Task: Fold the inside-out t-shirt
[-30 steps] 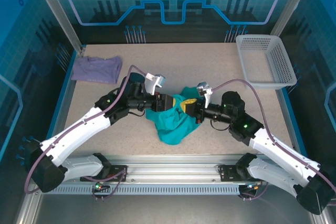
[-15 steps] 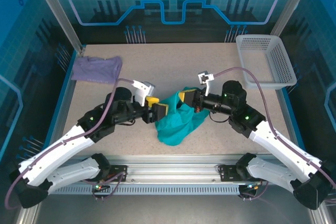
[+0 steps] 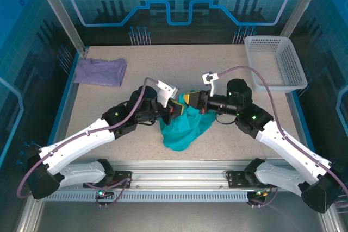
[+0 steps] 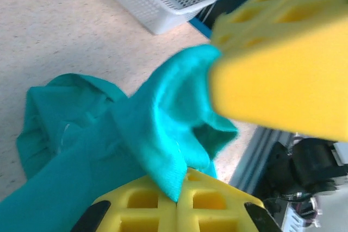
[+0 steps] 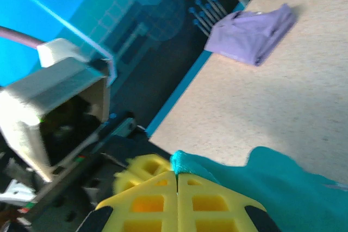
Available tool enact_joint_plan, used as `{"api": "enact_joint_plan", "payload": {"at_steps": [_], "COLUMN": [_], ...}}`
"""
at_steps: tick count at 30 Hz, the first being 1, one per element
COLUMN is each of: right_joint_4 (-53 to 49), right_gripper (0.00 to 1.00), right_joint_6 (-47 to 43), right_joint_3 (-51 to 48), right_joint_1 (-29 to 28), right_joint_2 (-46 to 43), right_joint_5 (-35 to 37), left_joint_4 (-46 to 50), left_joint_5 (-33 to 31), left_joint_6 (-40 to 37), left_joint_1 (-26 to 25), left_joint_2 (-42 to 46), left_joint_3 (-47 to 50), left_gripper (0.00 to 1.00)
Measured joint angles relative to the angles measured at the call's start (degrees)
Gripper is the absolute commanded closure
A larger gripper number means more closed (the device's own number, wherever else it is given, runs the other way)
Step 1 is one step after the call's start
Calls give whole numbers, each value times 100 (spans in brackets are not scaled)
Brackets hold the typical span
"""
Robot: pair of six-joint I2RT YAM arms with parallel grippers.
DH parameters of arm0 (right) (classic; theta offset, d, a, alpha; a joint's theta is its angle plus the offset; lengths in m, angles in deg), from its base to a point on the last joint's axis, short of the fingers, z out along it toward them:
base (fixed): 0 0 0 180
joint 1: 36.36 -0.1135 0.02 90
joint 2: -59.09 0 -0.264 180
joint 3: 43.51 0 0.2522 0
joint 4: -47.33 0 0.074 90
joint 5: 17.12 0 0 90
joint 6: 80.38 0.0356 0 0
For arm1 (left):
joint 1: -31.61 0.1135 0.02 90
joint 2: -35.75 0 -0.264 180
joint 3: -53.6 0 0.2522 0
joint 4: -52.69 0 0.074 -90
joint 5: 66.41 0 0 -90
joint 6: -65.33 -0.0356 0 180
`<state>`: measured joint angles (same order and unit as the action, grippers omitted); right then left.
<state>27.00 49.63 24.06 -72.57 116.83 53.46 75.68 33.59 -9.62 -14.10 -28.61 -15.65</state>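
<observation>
My left pincer [image 4: 176, 200] and right pincer [image 5: 178, 176] both clamp the crumpled teal-green cotton t-shirt [image 3: 182, 129]. Its bulk lies base-ward of both.

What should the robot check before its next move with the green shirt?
1. Grip of the left gripper on the t-shirt: ok, shut on cloth.
2. Grip of the right gripper: ok, a teal tip is pinched between its fingers.
3. Is the t-shirt lying flat: not ok, it is a crumpled heap.
4. Room between the two grippers: not ok, they are very close together.
5. Is the purple shirt out of the way: ok, it lies apart in the far left corner.
6. Which part of the t-shirt each gripper holds: cannot tell.
</observation>
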Motion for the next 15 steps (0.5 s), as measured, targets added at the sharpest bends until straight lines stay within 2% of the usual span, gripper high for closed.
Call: {"api": "enact_joint_plan", "payload": {"at_steps": [2,6,9,15], "right_joint_4": [-391,-997,-1377,-2052], "right_gripper": [99,76,65,53], "right_joint_6": [-205,-863,-1486,-2448], "right_joint_3": [190,450,577,669], "right_joint_1": [48,66,94,103], "right_joint_2": [0,44,70,-70], "right_joint_5": [306,490,398,184], "left_joint_4": [-289,-828,-1062,-1388], "left_joint_5": [437,1174,1563,2006], "left_joint_6": [35,125,129,120], "left_joint_1": [168,431,560,850], "left_joint_2": [151,619,876,988], "left_joint_3": [177,704,968,1075], "left_gripper": [100,100,100,100]}}
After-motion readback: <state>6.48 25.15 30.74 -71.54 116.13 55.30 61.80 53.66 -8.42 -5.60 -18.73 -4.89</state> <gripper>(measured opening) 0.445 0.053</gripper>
